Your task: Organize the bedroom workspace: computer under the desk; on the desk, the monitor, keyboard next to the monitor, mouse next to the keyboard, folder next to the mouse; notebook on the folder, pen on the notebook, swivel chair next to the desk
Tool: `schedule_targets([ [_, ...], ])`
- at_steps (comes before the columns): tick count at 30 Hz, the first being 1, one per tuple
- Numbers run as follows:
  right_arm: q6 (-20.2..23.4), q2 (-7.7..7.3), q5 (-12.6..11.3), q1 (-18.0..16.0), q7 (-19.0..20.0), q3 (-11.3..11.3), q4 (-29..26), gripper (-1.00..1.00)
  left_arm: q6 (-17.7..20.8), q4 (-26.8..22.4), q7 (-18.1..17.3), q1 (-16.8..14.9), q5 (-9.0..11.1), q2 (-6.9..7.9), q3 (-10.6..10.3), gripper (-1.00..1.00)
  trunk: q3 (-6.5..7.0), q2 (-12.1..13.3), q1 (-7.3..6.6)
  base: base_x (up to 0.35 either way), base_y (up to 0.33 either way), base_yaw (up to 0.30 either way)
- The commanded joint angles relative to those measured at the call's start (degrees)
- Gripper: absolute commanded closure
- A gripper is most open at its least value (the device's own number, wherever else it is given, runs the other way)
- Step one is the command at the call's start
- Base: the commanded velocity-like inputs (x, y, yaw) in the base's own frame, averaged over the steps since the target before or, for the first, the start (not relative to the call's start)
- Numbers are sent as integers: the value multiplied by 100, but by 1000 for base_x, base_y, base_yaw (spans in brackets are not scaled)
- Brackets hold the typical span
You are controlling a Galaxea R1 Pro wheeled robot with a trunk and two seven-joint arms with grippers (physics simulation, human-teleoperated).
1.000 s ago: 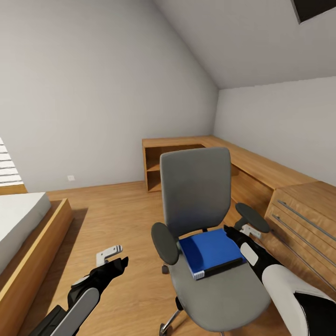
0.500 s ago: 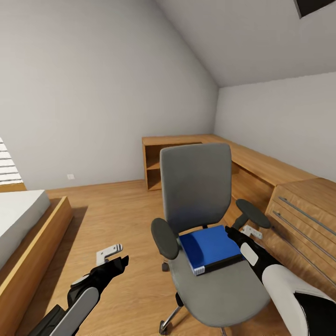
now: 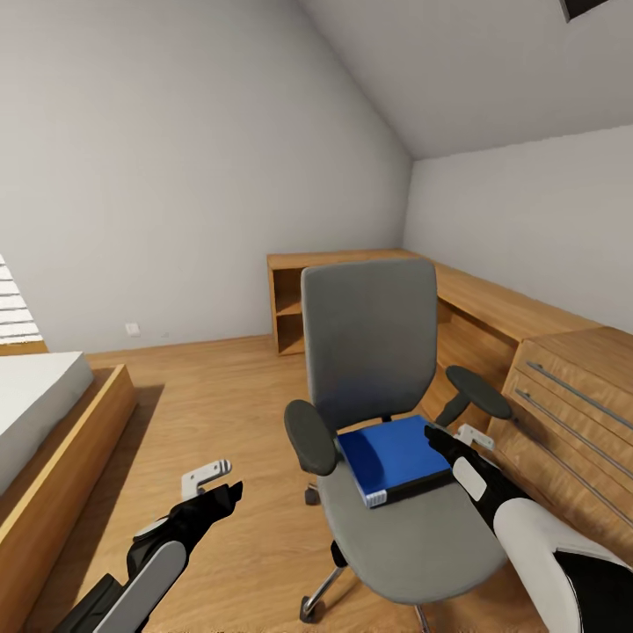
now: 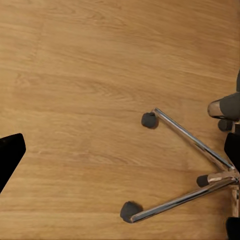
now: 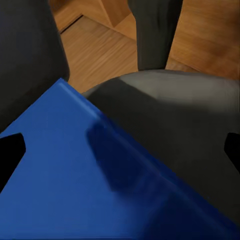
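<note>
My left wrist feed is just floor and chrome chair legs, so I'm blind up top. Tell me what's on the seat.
Observer: A blue folder lies flat on the seat of the swivel chair.
Operator: Give me the right gripper's position.
Observer: The right gripper is at the folder's edge on the side toward the oak drawers. Its jaws are open, not closed on anything.
Operator: Report the left gripper too.
Observer: The left gripper hangs over bare floor on the chair's other side, apart from the chair, jaws open.
</note>
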Motion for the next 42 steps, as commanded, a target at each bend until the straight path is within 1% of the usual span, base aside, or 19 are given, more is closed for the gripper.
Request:
schedule_targets([
  [1,-12,1,-60,-4,-13,16,0,-100,9,-7,43,-7,30,5,-10,-100,-24,-44,22,0,0,0],
  [4,-12,6,-60,-4,-13,16,0,-100,9,-7,43,-7,30,5,-11,-100,-78,-165,87,0,0,0],
  [12,-12,6,-54,-4,-14,23,0,-100,9,-5,43,-7,33,5,-13,-100,-78,-165,87,0,0,0],
  [16,-12,6,-52,-4,-20,30,0,-100,9,-4,47,-7,31,5,-10,-100,-150,-325,175,0,0,0],
  [25,-12,8,-43,-4,-22,42,0,-100,11,5,47,-7,38,5,-16,-100,-150,-325,175,0,0,0],
  [33,-12,7,-42,-4,-27,43,0,-100,26,158,37,-7,53,12,-9,-100,-150,-325,175,-8,0,0],
  [38,-12,7,-42,-4,-26,45,0,-100,28,182,34,-7,55,13,-7,-100,-150,-325,175,-210,0,0],
  [42,-12,6,-42,-4,-30,44,0,-100,27,185,34,-7,53,13,-1,-100,-150,-325,175,-62,0,0],
])
